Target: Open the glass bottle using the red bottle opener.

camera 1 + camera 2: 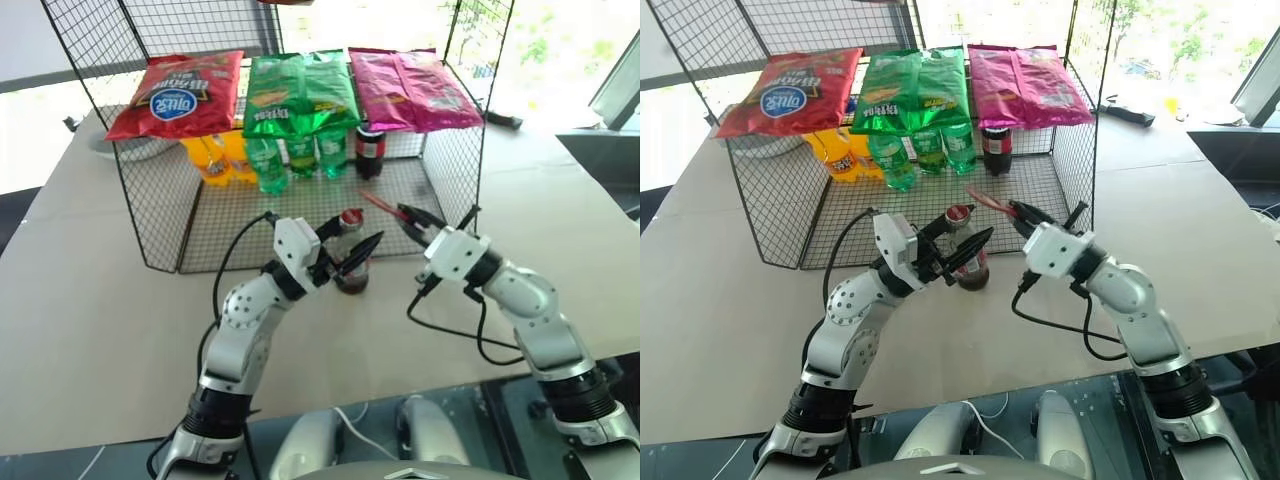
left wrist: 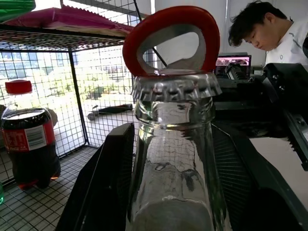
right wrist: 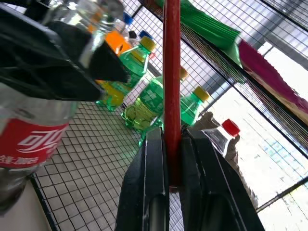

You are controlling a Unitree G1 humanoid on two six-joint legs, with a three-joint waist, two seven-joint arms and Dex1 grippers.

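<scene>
The glass bottle [image 1: 351, 262] stands upright on the beige desk [image 1: 90, 290], just in front of the open side of a wire-mesh cage [image 1: 300, 210]. The left end effector [image 1: 348, 258] grips the bottle around its body, one black finger [image 2: 103, 183] on each side of the glass, as the left wrist view shows. The bottle's crimped metal cap [image 2: 175, 85] is on the neck, and the glass below it looks clear.

The right end effector [image 1: 412, 217] is closed on the narrow handle of the red bottle opener [image 3: 171, 86], which is pinched between its two black fingers [image 3: 147, 192] and runs straight out past them. In the head views the opener slants from the right end effector up toward the bottle's top. In the left wrist view the opener's rounded red loop head [image 2: 169, 29] shows behind the cap, still a little beyond and above it; it is not hooked under the crimp.

Inside the cage, on the mesh floor, stand three green plastic bottles [image 1: 300, 155], orange drink bottles [image 1: 215, 155] and a squat dark bottle with a red cap [image 1: 370, 150]. On the cage's upper shelf lie three snack bags: red [image 1: 180, 95], green [image 1: 300, 92] and magenta [image 1: 410, 88]. A white bowl [image 1: 135, 150] sits on the desk behind the cage's left side. A person [image 2: 269, 33] shows in the background of the left wrist view
</scene>
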